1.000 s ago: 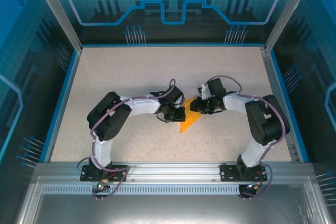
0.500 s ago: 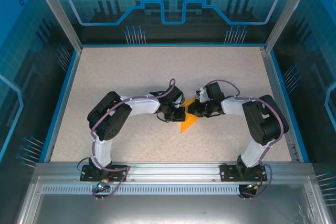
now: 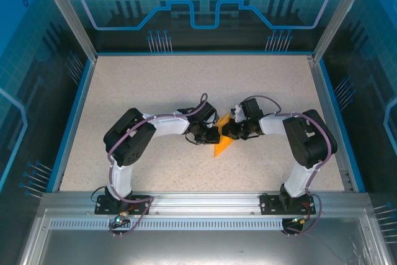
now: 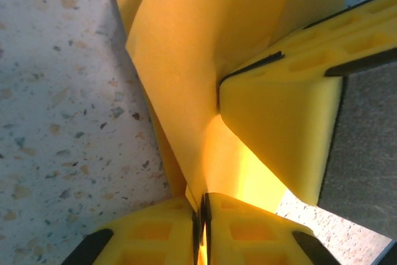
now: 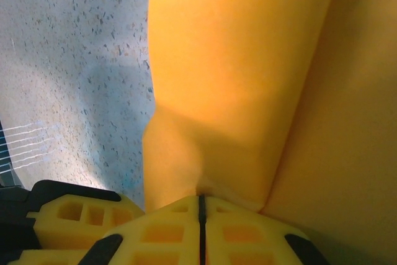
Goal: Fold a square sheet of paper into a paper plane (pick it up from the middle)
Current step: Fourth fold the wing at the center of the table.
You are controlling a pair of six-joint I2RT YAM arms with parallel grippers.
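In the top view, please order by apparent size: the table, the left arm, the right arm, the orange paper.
1. table
2. left arm and right arm, which look alike
3. orange paper, smallest

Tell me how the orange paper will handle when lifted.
Probably floppy: the orange paper bows in soft curves between the left end effector and the right end effector. Likely very light, being thin enough to vanish in each closed pinch. It should keep creases, judging by the sharp folded edge, so rough pulls might tear or crumple it.
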